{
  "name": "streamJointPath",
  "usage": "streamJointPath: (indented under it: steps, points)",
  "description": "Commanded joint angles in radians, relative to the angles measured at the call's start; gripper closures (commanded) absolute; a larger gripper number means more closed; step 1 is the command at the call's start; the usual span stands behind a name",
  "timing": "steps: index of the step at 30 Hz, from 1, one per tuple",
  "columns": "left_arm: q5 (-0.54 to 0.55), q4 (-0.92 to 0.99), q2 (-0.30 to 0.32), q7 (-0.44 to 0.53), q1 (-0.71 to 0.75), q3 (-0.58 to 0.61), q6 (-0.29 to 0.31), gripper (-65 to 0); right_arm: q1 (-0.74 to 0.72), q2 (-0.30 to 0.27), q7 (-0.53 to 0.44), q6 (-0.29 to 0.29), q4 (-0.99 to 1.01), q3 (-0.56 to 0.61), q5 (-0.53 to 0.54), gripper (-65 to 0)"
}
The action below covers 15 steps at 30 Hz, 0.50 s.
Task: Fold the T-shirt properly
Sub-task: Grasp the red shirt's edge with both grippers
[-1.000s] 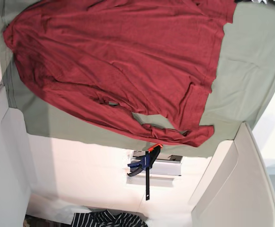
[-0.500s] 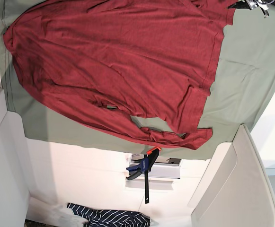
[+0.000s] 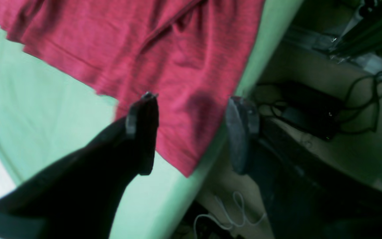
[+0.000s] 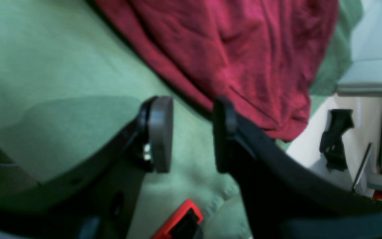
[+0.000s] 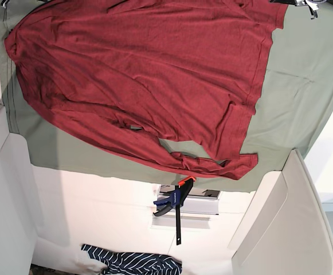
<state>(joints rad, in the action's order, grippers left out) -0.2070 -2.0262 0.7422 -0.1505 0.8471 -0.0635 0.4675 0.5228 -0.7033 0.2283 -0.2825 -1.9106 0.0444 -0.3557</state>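
Note:
The dark red long-sleeved T-shirt (image 5: 149,69) lies spread on the sage-green sheet (image 5: 304,86), with one sleeve folded along its lower edge (image 5: 212,163). My left gripper (image 3: 191,132) is open and empty, with a hem corner of the shirt (image 3: 177,146) below the gap, near the sheet's edge. In the base view it shows only at the top right edge (image 5: 304,4). My right gripper (image 4: 191,136) is open and empty over bare sheet (image 4: 45,49), beside the shirt's edge (image 4: 244,49).
A blue, black and orange bar clamp (image 5: 176,203) grips the table's edge below the sheet. A navy-and-white striped garment (image 5: 134,263) lies at the bottom. A white padded panel (image 5: 292,229) stands at the lower right. Cables and a black box (image 3: 310,109) lie beyond the table's edge.
The striped garment has slid further into view at the bottom. My left gripper shows a little more at the top right edge. The shirt lies much as before.

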Motion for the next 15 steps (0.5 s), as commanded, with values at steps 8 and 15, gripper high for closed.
streamJointPath:
  steps: [8, 15]
  points:
    - [-0.023, 0.071, 0.012, 0.008, -0.119, 0.085, -0.011, -36.1, -0.064, -0.017, -0.019, -0.018, 0.01, -0.006, 0.011, -20.8]
    - [-0.03, 0.082, 0.011, 0.005, -0.133, 0.112, -0.012, -36.1, -0.119, -0.016, -0.038, -0.063, 0.067, -0.001, 0.042, -20.8]
